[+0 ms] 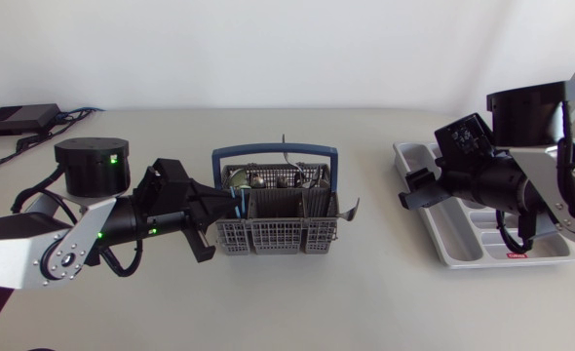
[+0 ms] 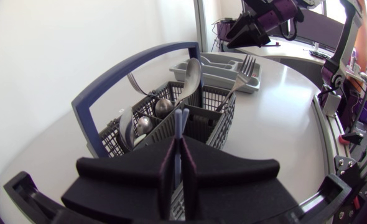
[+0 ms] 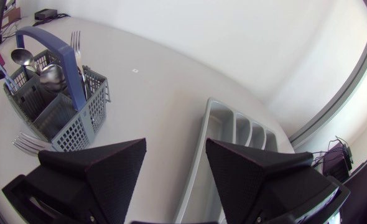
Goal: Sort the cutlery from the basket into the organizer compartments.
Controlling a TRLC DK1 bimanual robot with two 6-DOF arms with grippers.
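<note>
The grey cutlery basket point(image 1: 278, 232) with a blue handle stands mid-table, holding spoons point(image 2: 191, 73) and forks point(image 2: 244, 67). My left gripper point(image 1: 231, 206) is at the basket's left end. In the left wrist view that gripper point(image 2: 180, 158) is shut on a thin pale-blue utensil handle point(image 2: 180, 123) that stands upright in the nearest compartment. The grey organizer point(image 1: 463, 255) lies at the right. My right gripper point(image 1: 413, 191) hangs open over the organizer's left end, and the right wrist view shows nothing between the fingers point(image 3: 102, 177) of this gripper point(image 3: 174, 171).
One fork point(image 1: 350, 210) pokes out of the basket's right side over the table. A black box point(image 1: 17, 119) with cables sits at the far left corner. Bare tabletop separates the basket point(image 3: 68, 127) from the organizer point(image 3: 203, 149).
</note>
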